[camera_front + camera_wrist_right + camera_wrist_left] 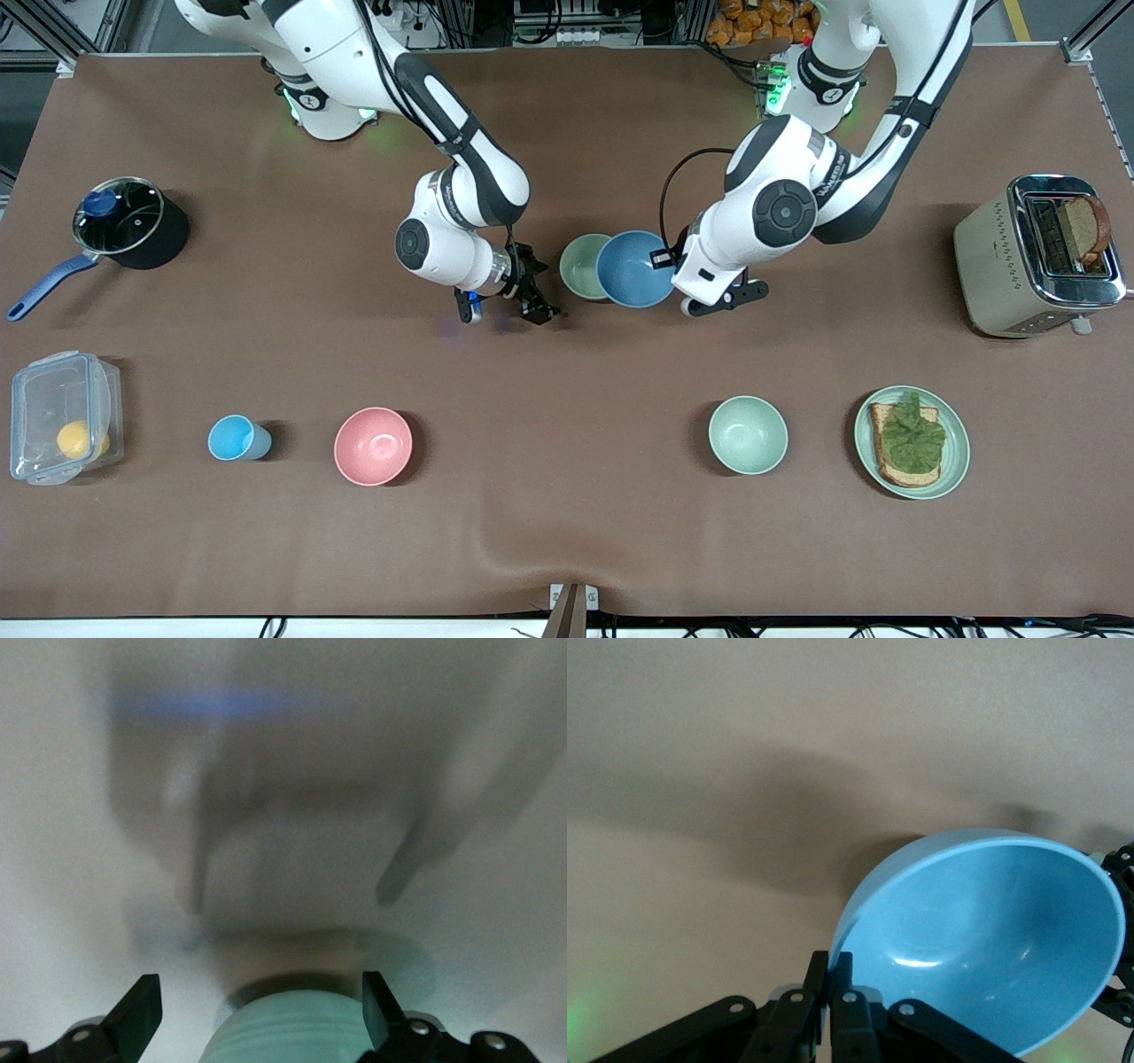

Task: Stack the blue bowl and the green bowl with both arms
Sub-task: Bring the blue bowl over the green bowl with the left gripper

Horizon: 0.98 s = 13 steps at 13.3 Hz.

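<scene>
Blue bowl [634, 268] hangs pinched at its rim in my left claw [831, 992], overlapping the green bowl [582, 265] on the table [567, 532]. My right claw [505, 306] stands open just beside the green bowl. I judge the stacking underway; next I'd centre and lower.

Plain medium-blue bowl [634, 268], dull sage-green bowl [580, 264], brown table [567, 496].

Pot [133, 223], toaster [1035, 257], pink bowl [373, 446], cup [236, 438], plate [955, 461]
</scene>
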Each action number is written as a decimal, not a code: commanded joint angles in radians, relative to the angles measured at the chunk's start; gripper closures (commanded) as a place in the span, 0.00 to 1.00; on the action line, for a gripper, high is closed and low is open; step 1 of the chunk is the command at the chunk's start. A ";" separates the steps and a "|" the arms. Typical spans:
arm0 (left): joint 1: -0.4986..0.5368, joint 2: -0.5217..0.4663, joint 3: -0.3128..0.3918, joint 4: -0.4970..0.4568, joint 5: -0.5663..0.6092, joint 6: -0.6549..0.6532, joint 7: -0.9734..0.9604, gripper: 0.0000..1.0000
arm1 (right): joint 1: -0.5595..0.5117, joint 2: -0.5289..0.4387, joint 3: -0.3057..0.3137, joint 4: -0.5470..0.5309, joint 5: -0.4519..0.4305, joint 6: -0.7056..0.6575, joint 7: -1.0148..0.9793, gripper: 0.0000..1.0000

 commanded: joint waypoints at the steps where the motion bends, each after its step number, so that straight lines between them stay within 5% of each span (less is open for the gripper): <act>1: 0.011 -0.043 -0.030 -0.086 -0.031 0.085 -0.026 1.00 | 0.004 0.026 0.003 0.019 0.061 0.005 -0.002 0.00; 13: -0.062 0.026 -0.051 -0.168 -0.032 0.307 -0.095 1.00 | 0.015 0.030 0.005 0.019 0.087 0.005 -0.012 0.00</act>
